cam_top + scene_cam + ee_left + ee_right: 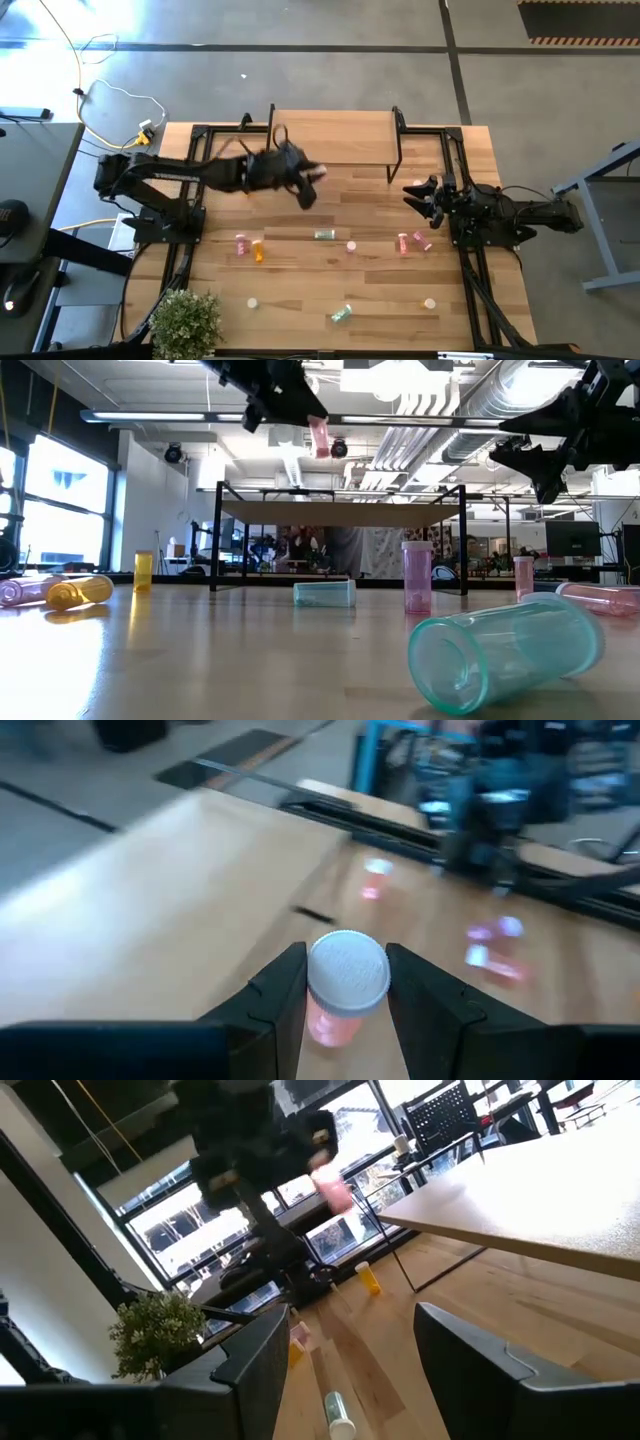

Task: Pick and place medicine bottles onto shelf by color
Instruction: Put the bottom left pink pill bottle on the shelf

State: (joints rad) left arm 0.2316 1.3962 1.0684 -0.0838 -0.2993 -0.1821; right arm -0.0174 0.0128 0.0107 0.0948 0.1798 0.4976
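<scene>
My left gripper [312,178] is raised above the table, just in front of the shelf [335,140], a light-wood board on thin black legs at the far middle. It is shut on a pink medicine bottle [319,435] with a white cap [347,970]. My right gripper [420,195] waits open at the table's right side, with nothing between its fingers [470,1360]. Several other bottles in pink, orange and teal stand or lie on the tabletop, such as a teal one lying on its side [505,650] and a pink one upright [417,575]. My left gripper pinches the pink bottle between its two fingers [285,995], on the bottle's sides just under the white cap [330,1015]. The fingers slant down from the table's left side. The bottle is lifted clear, cap up, and its body hangs below the fingertips, slightly tilted.
A row of bottles [324,235] crosses the middle of the table and a few more lie near the front edge [342,314]. A potted plant [185,320] stands at the near left corner. The shelf's top [150,910] is bare where it shows.
</scene>
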